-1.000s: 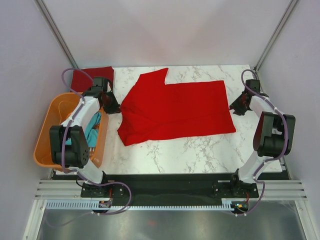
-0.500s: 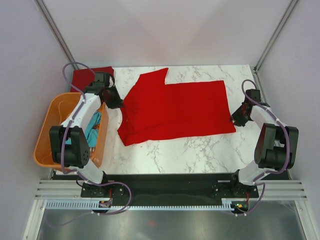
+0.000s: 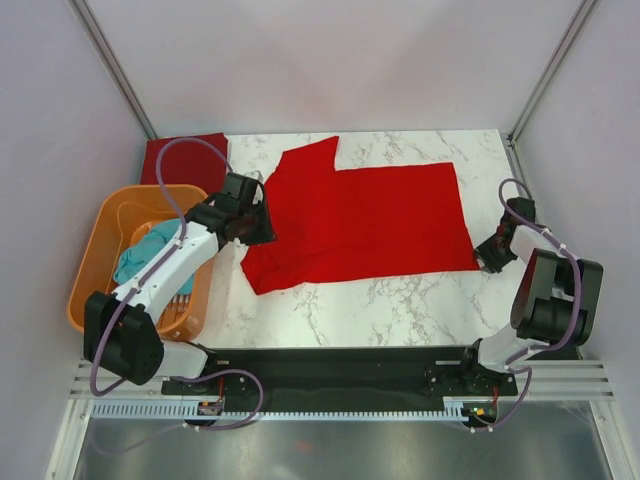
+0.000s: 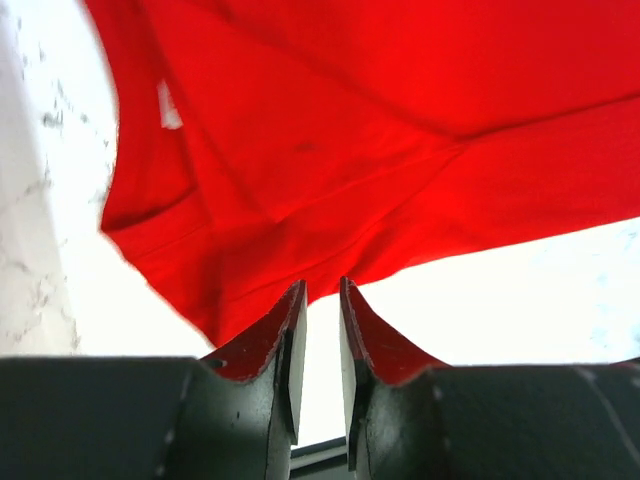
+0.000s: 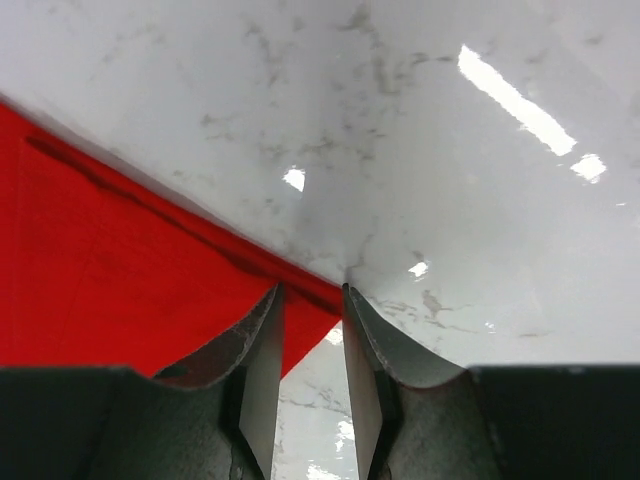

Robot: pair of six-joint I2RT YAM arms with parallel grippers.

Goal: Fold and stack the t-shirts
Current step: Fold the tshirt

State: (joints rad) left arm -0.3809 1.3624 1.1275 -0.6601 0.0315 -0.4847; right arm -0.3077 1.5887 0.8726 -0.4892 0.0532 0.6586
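The bright red t-shirt [image 3: 360, 215] lies spread flat across the marble table, one sleeve pointing to the back. Its white neck label [image 4: 168, 105] shows in the left wrist view. My left gripper [image 3: 262, 225] [image 4: 322, 285] hovers at the shirt's left edge, jaws a narrow gap apart with nothing between them. My right gripper [image 3: 487, 255] [image 5: 312, 290] is low at the shirt's near right corner [image 5: 318, 305], jaws slightly apart with the corner between the tips. The maroon t-shirt [image 3: 185, 155] lies at the back left. The teal t-shirt [image 3: 150, 252] lies crumpled in the basket.
The orange plastic basket [image 3: 85, 285] stands off the table's left edge beside my left arm. Bare marble table [image 3: 380, 300] runs along the front of the red shirt. Frame posts rise at both back corners.
My left gripper swung from the basket's back corner rightward to the red shirt's left edge. My right gripper moved nearer along the table's right side to the shirt's near corner. The shirt shifted slightly right.
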